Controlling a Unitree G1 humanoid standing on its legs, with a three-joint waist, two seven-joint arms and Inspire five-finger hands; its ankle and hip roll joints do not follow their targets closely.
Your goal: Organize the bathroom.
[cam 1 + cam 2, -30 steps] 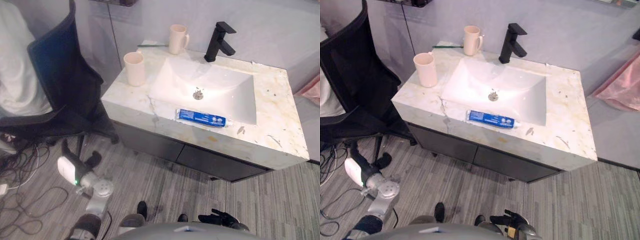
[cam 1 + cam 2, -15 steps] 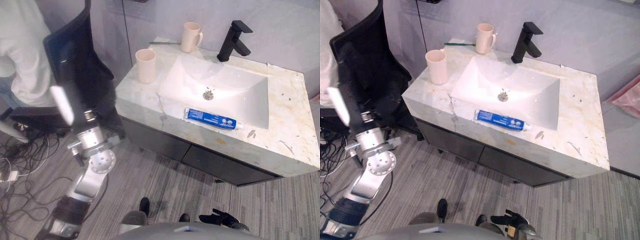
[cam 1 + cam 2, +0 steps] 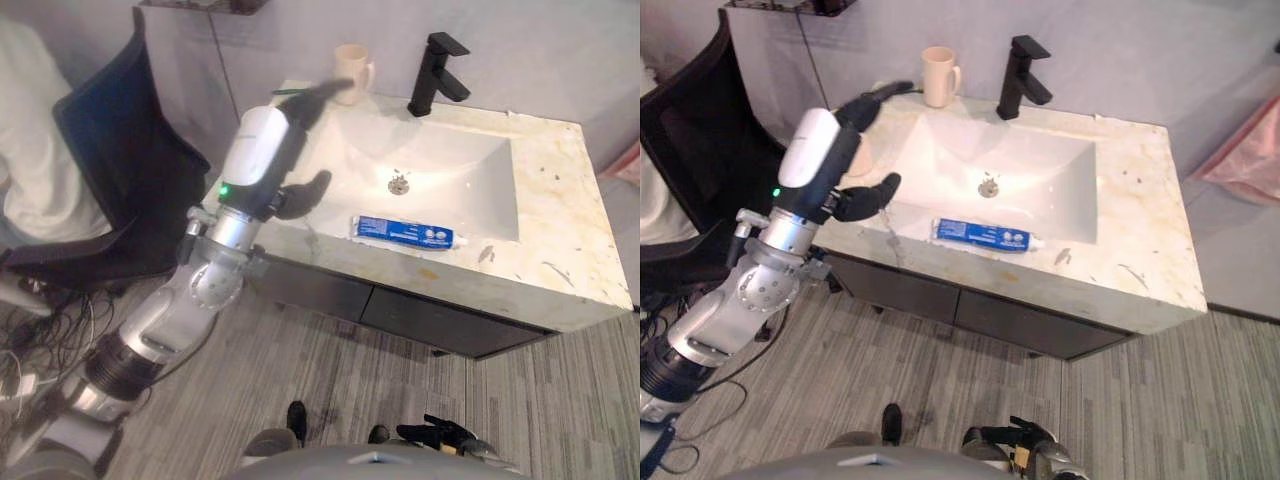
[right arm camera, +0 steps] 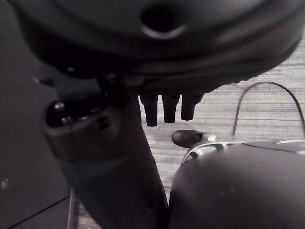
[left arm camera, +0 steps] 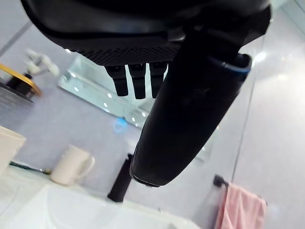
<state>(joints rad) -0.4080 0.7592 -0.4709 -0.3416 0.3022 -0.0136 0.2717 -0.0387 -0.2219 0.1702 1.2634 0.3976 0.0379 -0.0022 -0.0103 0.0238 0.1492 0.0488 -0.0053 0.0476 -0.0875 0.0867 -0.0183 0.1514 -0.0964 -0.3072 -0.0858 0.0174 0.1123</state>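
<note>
A marble-topped vanity desk (image 3: 1140,270) with a white sink (image 3: 1025,180) sunk into it stands against a grey wall, an office chair (image 3: 120,170) off its left end. The robot's left hand (image 3: 862,150) is raised over the desk's left end, fingers (image 3: 885,93) straight and spread, the thumb apart, holding nothing. The right hand (image 3: 1015,437) hangs low near the floor, well clear of the sink; its fingers look loosely relaxed and empty in its own wrist view. A black faucet (image 3: 1020,78) stands behind the sink. A cream mug (image 3: 937,76) with a handle sits at the back-left corner beside the sink, with a green toothbrush (image 3: 292,92) lying just to its left. A blue toothpaste tube (image 3: 983,236) lies flat on the front rim of the sink, its cap end pointing right. A second cup at the sink's left is mostly hidden behind the left hand. The tube looks light and soft and would likely dent if squeezed hard, so a gentle pinch across its middle seems best; the mug is probably rigid, smooth and breakable, best taken around the body or by the handle
</note>
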